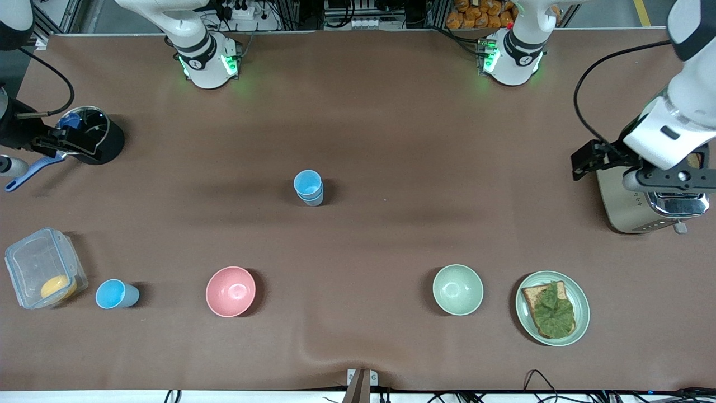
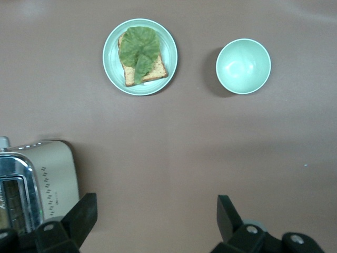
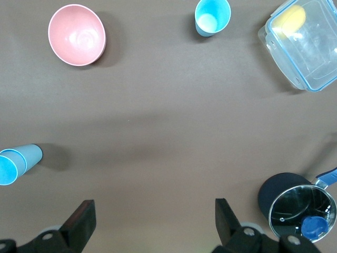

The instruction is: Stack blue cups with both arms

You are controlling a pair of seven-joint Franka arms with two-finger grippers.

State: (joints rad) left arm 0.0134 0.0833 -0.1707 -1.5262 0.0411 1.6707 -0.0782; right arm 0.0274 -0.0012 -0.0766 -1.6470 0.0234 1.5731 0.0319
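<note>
I read the surface (image 1: 358, 112) as a dial centred on the stacked pair, with twelve toward the arm bases.

Nearest the front camera, at about four o'clock, a green plate (image 1: 582, 302) carried toast under a lettuce leaf. The pale green bowl (image 1: 457, 289) sat beside it on the same bearing. The pink bowl (image 1: 230, 291) lay at seven. At eight stood the single blue cup (image 1: 116, 294), upright and alone, just beside a clear lidded container (image 1: 42, 268).

At the centre, the stacked blue cups (image 1: 309, 187) stood one nested in the other, well apart from the single cup.

At three o'clock the left end effector (image 2: 155, 216) hung over a toaster (image 1: 632, 207), spread wide and holding nothing. Between nine and ten the right end effector (image 3: 152, 219) hung over a black pot (image 1: 92, 134), also wide and empty. Only the right arm waited; the left was moving.
</note>
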